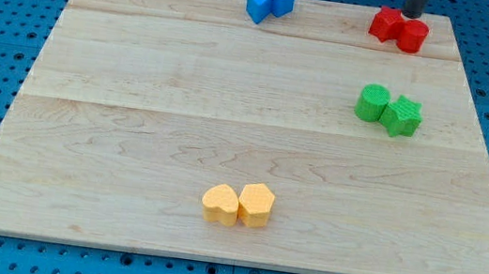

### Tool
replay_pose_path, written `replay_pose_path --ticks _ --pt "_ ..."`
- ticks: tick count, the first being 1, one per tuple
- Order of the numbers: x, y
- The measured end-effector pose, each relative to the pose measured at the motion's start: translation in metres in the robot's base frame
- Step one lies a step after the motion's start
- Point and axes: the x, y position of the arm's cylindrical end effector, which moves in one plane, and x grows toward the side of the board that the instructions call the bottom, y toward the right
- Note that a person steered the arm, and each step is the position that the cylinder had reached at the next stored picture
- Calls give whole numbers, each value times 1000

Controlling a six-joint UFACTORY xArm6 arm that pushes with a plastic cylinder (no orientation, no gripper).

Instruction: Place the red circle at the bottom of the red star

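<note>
Red pair at the board's top right, my tip [415,17] just above them.

The red circle [413,36] touches the red star [386,24] on the star's right side, slightly lower. My tip is a bare rod with nothing to open or close; its end sits at the circle's top edge, and whether it touches I cannot tell. Two blue blocks [270,1] sit top centre, two green blocks [389,110] at right, two yellow blocks [238,203] near the bottom of the wooden board [183,101].

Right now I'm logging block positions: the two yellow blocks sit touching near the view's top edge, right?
Not quite. The camera view shows the two yellow blocks touching, but near the view's bottom edge of the board, not the top.
</note>
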Motion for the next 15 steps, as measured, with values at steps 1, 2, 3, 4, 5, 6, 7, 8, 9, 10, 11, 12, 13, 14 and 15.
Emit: replay_pose_path --ticks 1,2,3,4,5,6,7,8,9,10,11,12,13,14,15 --pt "0 14" --pt "10 17" --pt "34 21" --pt "49 22" --pt "49 22" --pt "53 22" --pt "61 22" --pt "62 22" --pt "68 22" --pt "81 22" --pt "80 51" --pt "48 88" --pt "33 90" --pt "33 67" --pt "34 35"
